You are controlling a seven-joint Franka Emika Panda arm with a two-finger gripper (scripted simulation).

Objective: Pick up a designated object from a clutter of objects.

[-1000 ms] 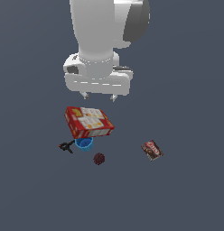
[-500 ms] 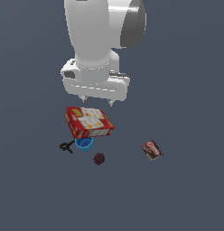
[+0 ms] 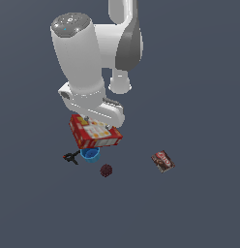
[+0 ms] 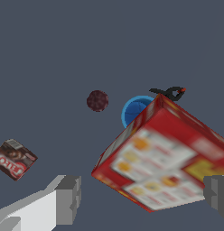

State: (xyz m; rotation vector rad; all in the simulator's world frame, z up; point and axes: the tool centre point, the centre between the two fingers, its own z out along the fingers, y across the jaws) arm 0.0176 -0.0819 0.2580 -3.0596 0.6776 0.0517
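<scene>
The designated object, a tiny black clamp (image 3: 71,157) with a reddish tip, lies on the floor at the exterior view's left of the blue cup (image 3: 90,155). In the wrist view the clamp (image 4: 170,93) shows just past the red cracker box's (image 4: 163,158) far corner, next to the cup (image 4: 132,110). My gripper (image 3: 97,120) hangs close above the red box (image 3: 94,131), well apart from the clamp. Its grey fingers (image 4: 68,198) stand wide apart, so the gripper (image 4: 143,196) is open with only the box seen below the gap.
The red box leans over the blue cup and hides part of it. A dark red berry ball (image 3: 106,170) lies in front of the cup. A brown packet (image 3: 163,161) lies apart toward the exterior view's right.
The arm has come down and tilted toward the red box, so the hand now sits just above it. The fingers stay apart. None of the objects has moved.
</scene>
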